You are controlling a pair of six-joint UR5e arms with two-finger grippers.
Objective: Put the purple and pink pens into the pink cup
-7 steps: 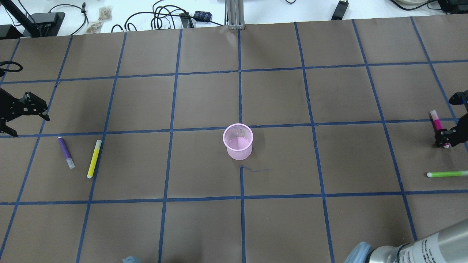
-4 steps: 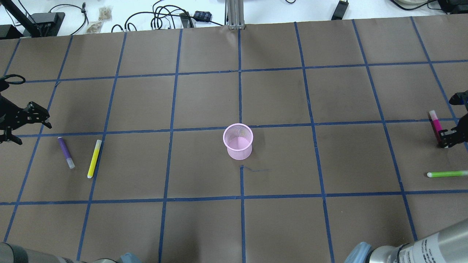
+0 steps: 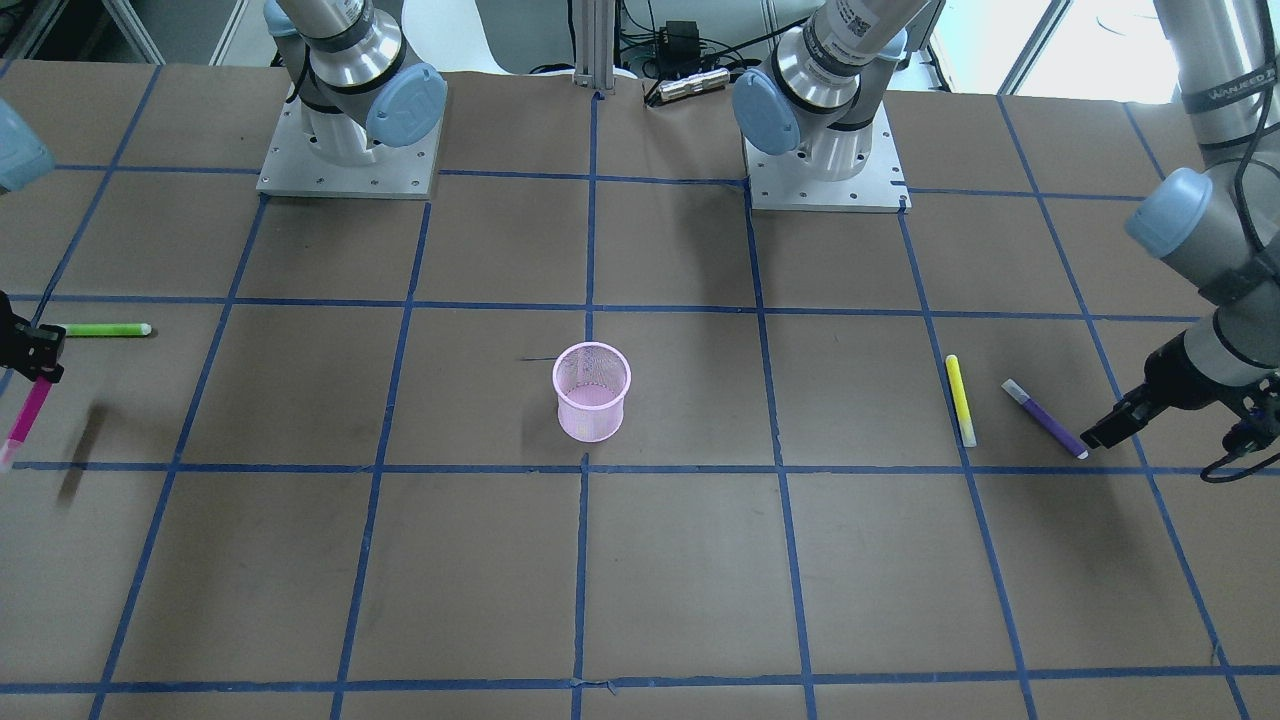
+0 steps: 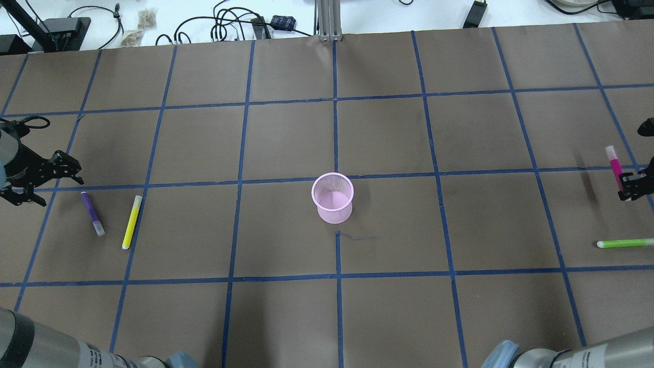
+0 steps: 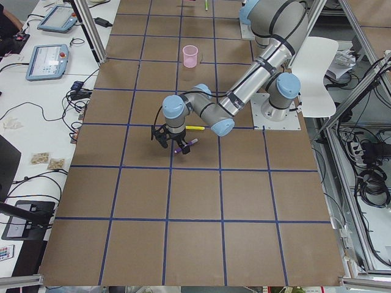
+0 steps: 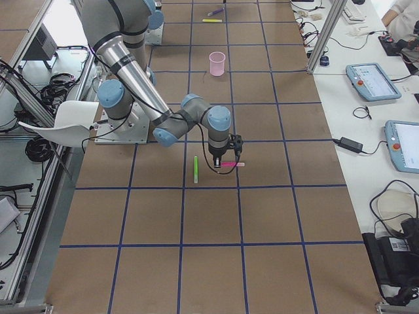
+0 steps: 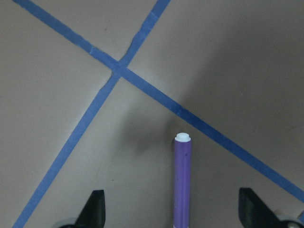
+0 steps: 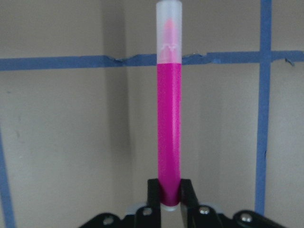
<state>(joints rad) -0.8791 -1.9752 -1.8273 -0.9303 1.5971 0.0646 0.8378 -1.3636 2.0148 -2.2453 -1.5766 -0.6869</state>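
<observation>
Left gripper (image 4: pixel 60 191): far left of the table (image 4: pixel 286 143), spread wide, holding nothing.
Purple pen (image 7: pixel 182 185): flat on the paper. The wrist view has it running up the middle between the two fingers (image 7: pixel 95 211), with a clear gap each side, touching neither.
Overhead vs wrist, left side: overhead puts the gripper just left of the pen's far end. Only the wrist view shows the pen centred in the gap. The fingertips do not touch the paper.
Yellow pen (image 4: pixel 132 222): just right of the purple one, flat, at an angle to it, not touching.
Pink cup (image 4: pixel 334 212): mid-table, upright, mesh wall, mouth up. Overhead looks in and shows just its own pink bottom. Well apart from both grippers and both task pens.
Right gripper (image 8: pixel 169 194): far right edge of the table, clamped on the pink pen (image 8: pixel 169 133).
Pink pen grip: the fingers pinch one end, and the clear-capped end sticks out away from the gripper.
Front vs wrist, right side: the front view shows the pen's shadow lying apart from it on the paper, so it is off the table. The wrist view shows the pinch itself close up.
Green pen (image 4: pixel 624 243): flat, near the right gripper, on the robot's side of it, not touching.
Side views: both grippers are too small to read the fingers.
</observation>
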